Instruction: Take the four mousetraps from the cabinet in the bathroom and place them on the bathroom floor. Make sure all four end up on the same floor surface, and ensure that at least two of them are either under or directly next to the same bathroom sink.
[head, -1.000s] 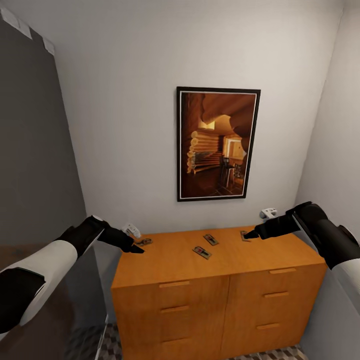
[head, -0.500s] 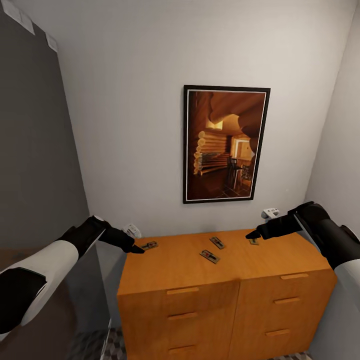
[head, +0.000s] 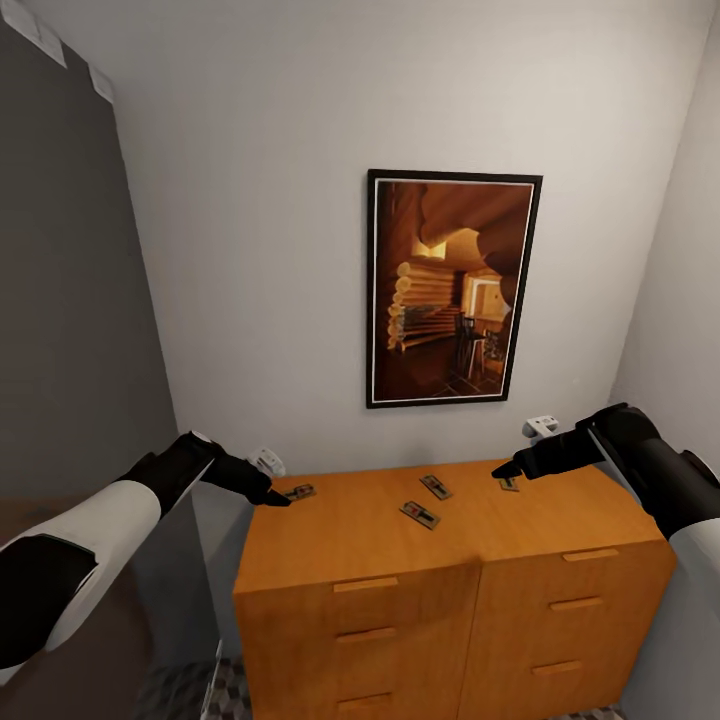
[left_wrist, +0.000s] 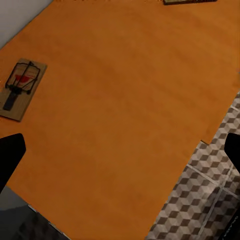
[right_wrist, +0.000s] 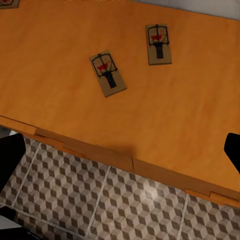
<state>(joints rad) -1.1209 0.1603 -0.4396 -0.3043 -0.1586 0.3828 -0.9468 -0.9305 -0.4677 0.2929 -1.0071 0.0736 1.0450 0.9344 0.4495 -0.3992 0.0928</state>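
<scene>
The orange-brown cabinet (head: 440, 545) stands against the back wall, with several mousetraps on its flat top. One mousetrap (head: 299, 492) lies at the left edge, just beyond my left gripper (head: 272, 497). Two mousetraps (head: 420, 514) (head: 435, 486) lie mid-top. Another mousetrap (head: 509, 484) lies just below my right gripper (head: 503, 468). In the left wrist view my left gripper (left_wrist: 120, 155) is open above the cabinet top, a mousetrap (left_wrist: 21, 87) off to one side. The right gripper (right_wrist: 120, 152) is open, with two mousetraps (right_wrist: 108, 74) (right_wrist: 158, 44) beyond it. The cube-patterned bathroom floor (right_wrist: 100, 200) shows past the cabinet's front edge.
A framed picture (head: 452, 290) hangs on the white wall above the cabinet. A dark grey panel (head: 70, 300) closes off the left side, and the right wall is close to the cabinet. Small white fittings (head: 540, 426) (head: 263, 460) sit on my wrists, in view near the cabinet's rear corners.
The head view shifted early on, so the cabinet and picture sit slightly further right. Both arms hold the same pose, and the mousetraps have not moved on the cabinet.
</scene>
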